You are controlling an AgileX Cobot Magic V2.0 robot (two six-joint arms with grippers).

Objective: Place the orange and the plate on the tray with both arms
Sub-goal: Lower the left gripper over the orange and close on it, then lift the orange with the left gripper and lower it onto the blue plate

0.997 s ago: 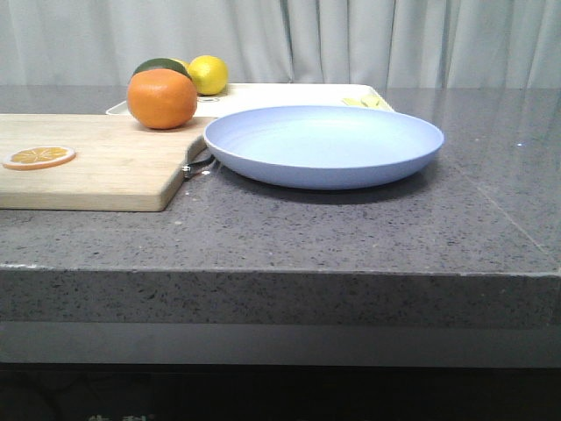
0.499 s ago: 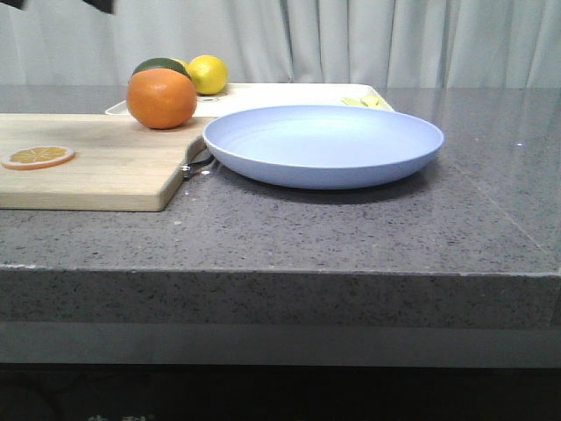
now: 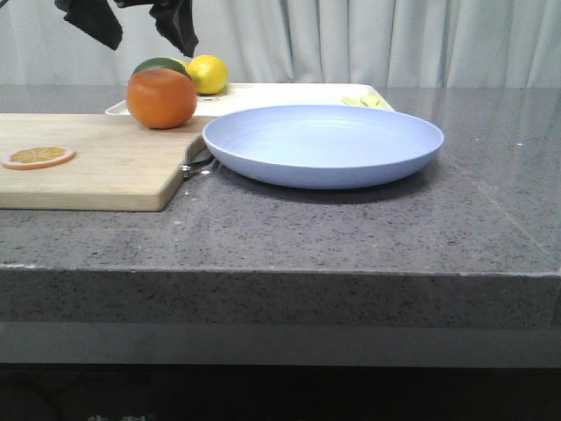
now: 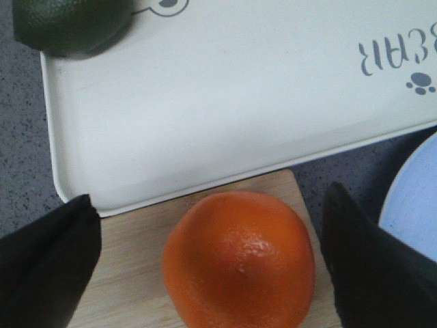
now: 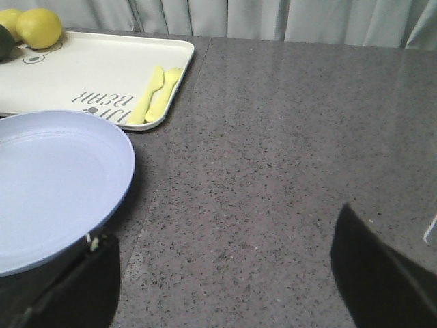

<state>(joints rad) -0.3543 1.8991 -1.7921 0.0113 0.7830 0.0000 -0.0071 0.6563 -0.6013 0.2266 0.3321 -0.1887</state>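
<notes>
— Under my left gripper (image 4: 205,266), between the spread fingers: the orange (image 4: 239,260), sitting on the cutting board (image 4: 130,273) corner, not yet touched. Jaws wide apart, nothing in them.

— Which step?

— Approach for the fruit pick, I'd say. Next: drop straight down, centre the fingers round its widest part, then close gently. Skin's smooth and glossy, shape round, so an off-centre pinch could let it roll.

— And the tray?

— Tray (image 4: 225,102) lies just beyond the fingertips, flat white w/ low rim, rounded corners; short carry. Dark green fruit (image 4: 68,24) sits at its far corner.

— Right arm?

— Right gripper (image 5: 225,273) spread too, empty, above bare speckled stone. Plate (image 5: 54,178), matte pale blue, shallow, just off one finger. Thin rim; needs an edge grip, I reckon.
</notes>
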